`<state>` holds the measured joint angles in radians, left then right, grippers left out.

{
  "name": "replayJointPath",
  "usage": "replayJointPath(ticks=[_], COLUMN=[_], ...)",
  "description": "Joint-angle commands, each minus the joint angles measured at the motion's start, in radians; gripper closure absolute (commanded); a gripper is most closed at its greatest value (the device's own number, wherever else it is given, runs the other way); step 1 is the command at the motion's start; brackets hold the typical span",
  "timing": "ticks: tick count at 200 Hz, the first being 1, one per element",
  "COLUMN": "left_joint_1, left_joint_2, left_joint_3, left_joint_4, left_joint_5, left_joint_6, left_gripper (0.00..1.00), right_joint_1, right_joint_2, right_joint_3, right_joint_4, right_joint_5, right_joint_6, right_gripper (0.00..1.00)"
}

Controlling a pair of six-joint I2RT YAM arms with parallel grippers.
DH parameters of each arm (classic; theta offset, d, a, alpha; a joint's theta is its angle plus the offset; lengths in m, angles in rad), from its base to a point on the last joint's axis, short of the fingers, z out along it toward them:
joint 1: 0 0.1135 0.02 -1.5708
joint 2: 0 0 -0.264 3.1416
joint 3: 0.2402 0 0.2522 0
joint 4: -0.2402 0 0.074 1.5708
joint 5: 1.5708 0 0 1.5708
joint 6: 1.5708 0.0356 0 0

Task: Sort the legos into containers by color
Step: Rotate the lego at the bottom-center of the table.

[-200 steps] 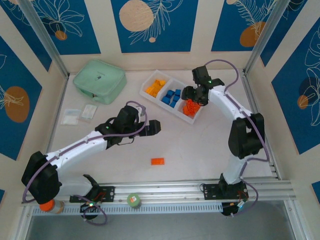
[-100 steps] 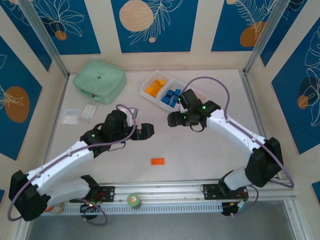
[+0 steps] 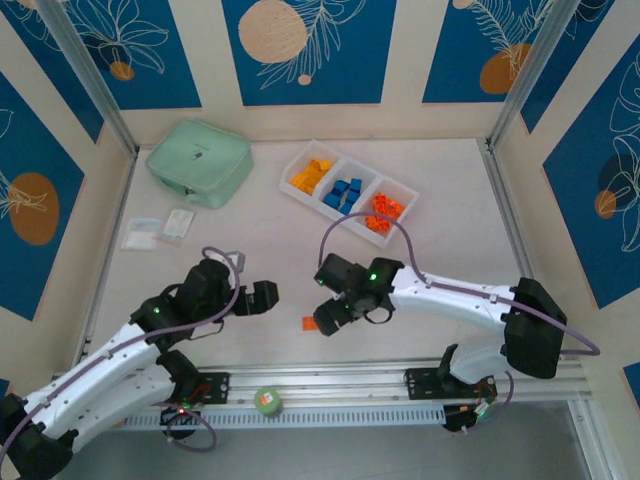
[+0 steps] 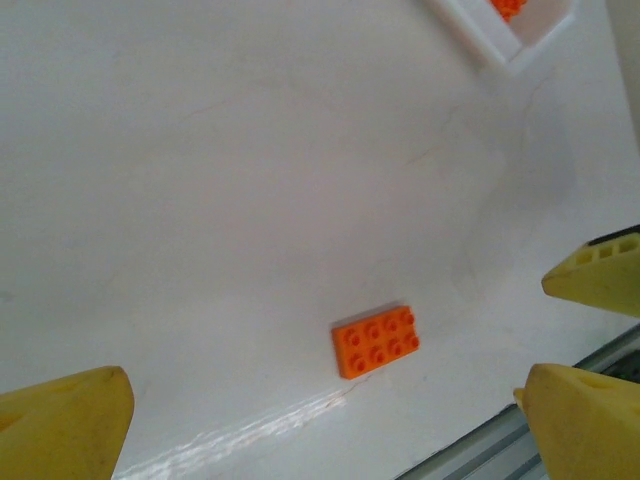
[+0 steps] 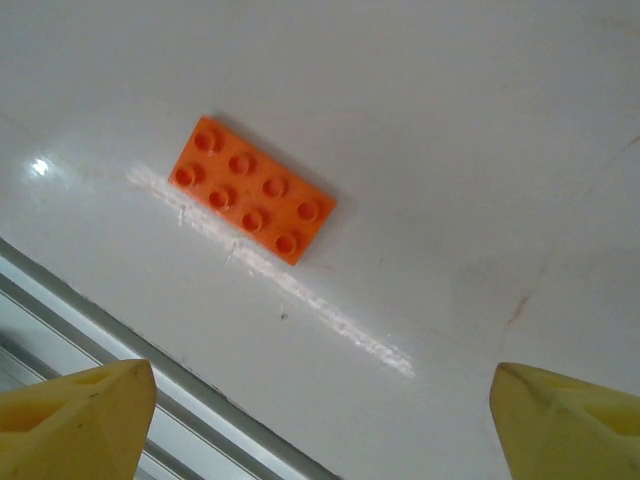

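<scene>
The long white tray (image 3: 402,186) at the back holds yellow-orange legos (image 3: 311,176), blue legos (image 3: 345,193) and orange-red legos (image 3: 383,212), one colour per compartment. One flat orange-red plate (image 3: 309,323) lies loose on the table near the front rail. My right gripper (image 3: 328,314) hovers just right of it and partly covers it. In the right wrist view the plate (image 5: 251,189) lies ahead of the open right gripper (image 5: 315,400), with nothing between the fingers. My left gripper (image 3: 264,296) is open to the plate's left, and the plate (image 4: 375,341) lies ahead of it (image 4: 322,400).
A mint-green zip case (image 3: 198,160) sits at the back left, with clear packets (image 3: 160,228) below it. The metal front rail (image 3: 330,380) runs close in front of the plate and carries a green tape roll (image 3: 266,400). A tray corner (image 4: 500,45) shows far ahead.
My right arm swung from the tray's orange-red compartment down to the loose plate near the front rail. My left arm drew back toward the near left.
</scene>
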<state>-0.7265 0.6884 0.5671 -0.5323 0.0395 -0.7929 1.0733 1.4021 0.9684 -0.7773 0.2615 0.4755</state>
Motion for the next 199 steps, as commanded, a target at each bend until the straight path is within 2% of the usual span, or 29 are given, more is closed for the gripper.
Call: replayJointPath(ticks=[1, 28, 41, 83, 127, 161, 199], left_joint_1=[0.007, 0.007, 0.007, 0.007, 0.007, 0.007, 0.007], left_joint_2=[-0.032, -0.064, -0.078, -0.114, -0.13, -0.14, -0.157], left_joint_3=[-0.016, -0.033, -0.033, -0.03, -0.025, -0.014, -0.002], left_joint_4=[-0.051, -0.072, -0.084, -0.124, -0.141, -0.16, -0.174], left_joint_5=[-0.039, -0.061, -0.074, -0.107, -0.13, -0.15, -0.169], left_joint_6=[-0.035, -0.051, -0.054, -0.057, -0.057, -0.056, -0.052], left_gripper=[0.01, 0.01, 0.01, 0.01, 0.01, 0.01, 0.01], right_joint_1=[0.043, 0.111, 0.142, 0.175, 0.153, 0.111, 0.028], right_joint_2=[0.042, 0.101, 0.136, 0.216, 0.295, 0.327, 0.363], right_joint_3=[-0.025, -0.027, -0.018, 0.019, 0.054, 0.079, 0.114], right_joint_4=[0.021, 0.058, 0.054, 0.059, 0.063, 0.096, 0.15], right_joint_5=[0.001, 0.009, 0.064, 0.111, 0.183, 0.17, 0.112], right_joint_6=[0.024, 0.007, 0.013, 0.003, 0.009, -0.019, -0.122], right_gripper=[0.12, 0.1, 0.1, 0.08, 0.06, 0.06, 0.08])
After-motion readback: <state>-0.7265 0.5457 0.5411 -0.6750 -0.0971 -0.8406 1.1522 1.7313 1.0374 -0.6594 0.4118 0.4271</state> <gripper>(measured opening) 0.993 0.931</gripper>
